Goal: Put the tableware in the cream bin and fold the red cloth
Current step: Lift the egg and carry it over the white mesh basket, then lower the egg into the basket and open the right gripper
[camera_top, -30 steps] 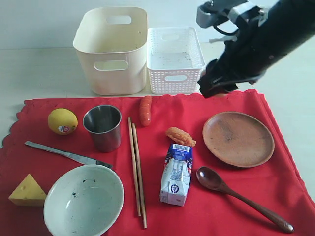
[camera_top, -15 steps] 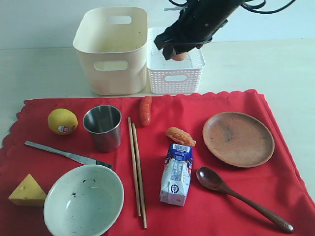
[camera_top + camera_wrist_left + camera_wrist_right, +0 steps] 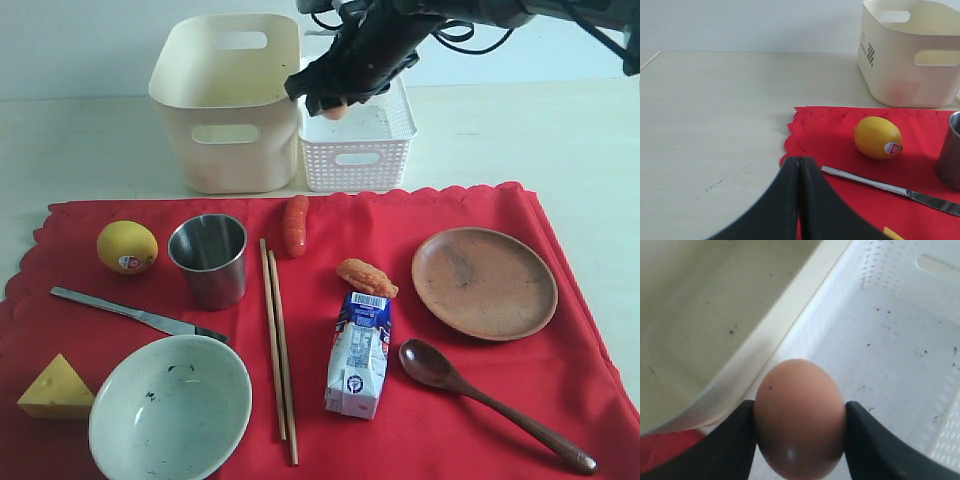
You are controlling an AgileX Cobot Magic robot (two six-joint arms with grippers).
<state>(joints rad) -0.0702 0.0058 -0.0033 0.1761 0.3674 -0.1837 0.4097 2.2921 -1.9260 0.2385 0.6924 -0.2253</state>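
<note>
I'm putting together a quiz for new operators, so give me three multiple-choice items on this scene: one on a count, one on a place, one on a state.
1. How many containers stand beyond the red cloth?
A. two
B. one
C. four

2. Where is the egg?
A. lying on the cloth
B. held above the white lattice basket
C. hidden from every view

3. How do the left fingers stand?
A. wide open
B. clamped on something
C. shut, empty

Answers:
1 A: the cream bin and the basket stand side by side.
2 B: the right fingers clamp it over the basket's floor, near the rim beside the bin.
3 C: the left wrist view shows them pressed together with nothing between.
</note>
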